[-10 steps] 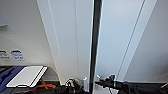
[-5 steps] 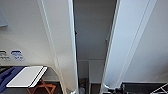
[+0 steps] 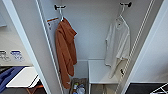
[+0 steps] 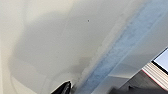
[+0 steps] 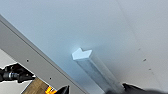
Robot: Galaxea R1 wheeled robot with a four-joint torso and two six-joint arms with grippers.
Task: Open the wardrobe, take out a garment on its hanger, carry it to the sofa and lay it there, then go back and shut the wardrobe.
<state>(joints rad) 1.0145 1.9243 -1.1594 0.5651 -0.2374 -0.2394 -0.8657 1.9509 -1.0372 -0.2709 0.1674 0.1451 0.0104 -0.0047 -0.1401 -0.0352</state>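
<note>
Wardrobe (image 3: 100, 37) doors, a narrow gap 1 s ago, now swung wide w/ interior exposed: opening step judged done; white shirt (image 3: 118, 47) on its white hanger (image 3: 121, 15) hangs at right, unremoved; tool states: both open.

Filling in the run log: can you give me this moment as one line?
wardrobe: both doors open | garment: hanging inside on hanger | orange hooded garment: hanging beside it | grippers: both open
</note>
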